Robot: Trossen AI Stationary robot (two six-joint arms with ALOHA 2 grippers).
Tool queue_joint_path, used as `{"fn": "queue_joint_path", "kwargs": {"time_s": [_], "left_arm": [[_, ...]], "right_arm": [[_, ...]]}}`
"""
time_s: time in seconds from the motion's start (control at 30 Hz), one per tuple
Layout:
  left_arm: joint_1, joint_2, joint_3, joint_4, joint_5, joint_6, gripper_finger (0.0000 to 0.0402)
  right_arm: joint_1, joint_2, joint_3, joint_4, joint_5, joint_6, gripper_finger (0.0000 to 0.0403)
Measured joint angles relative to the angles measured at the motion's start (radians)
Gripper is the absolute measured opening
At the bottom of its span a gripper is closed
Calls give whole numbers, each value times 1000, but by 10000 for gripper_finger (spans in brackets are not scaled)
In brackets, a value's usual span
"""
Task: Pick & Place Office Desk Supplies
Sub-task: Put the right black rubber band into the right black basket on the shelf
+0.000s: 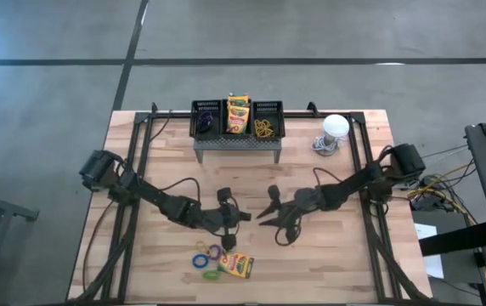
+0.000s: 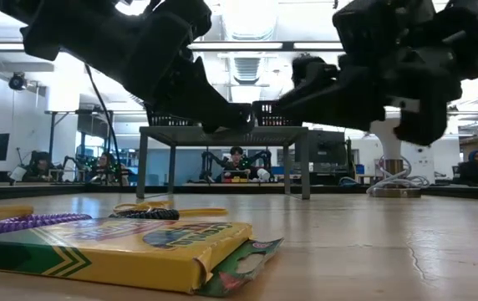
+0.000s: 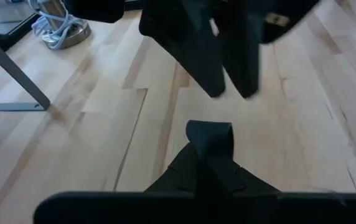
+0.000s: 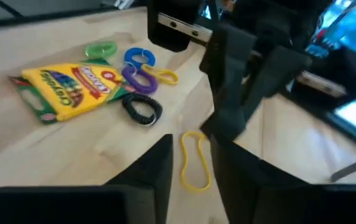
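Nearest the low camera lies a crayon box, flat on the table with its flap open, purple and black elastic loops just behind it. From above, that box sits near the table's front edge beside the loops, while three mesh bins on the grey stand hold another crayon box and some loops. The right wrist view reveals a yellow loop lying alone between the arms. The left gripper is pressed together, empty. The right gripper shows a narrow gap between its fingers, seemingly gripping nothing.
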Motion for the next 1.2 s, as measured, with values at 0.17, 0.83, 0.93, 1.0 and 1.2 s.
{"fn": "queue_joint_path", "kwargs": {"time_s": [0.17,0.83,0.93,1.0,1.2], "left_arm": [[0,0,-1,-10,4,-16,11],[3,0,-1,-19,24,-76,11],[5,0,-1,-19,24,-80,11],[6,0,-1,-20,34,-80,11],[8,0,-1,-21,30,-83,11]], "right_arm": [[53,31,60,-53,109,-127,155],[139,204,238,-109,740,-415,191],[152,209,237,-111,649,-417,163],[164,208,236,-123,637,-420,146],[180,195,236,-161,640,-436,123]]}}
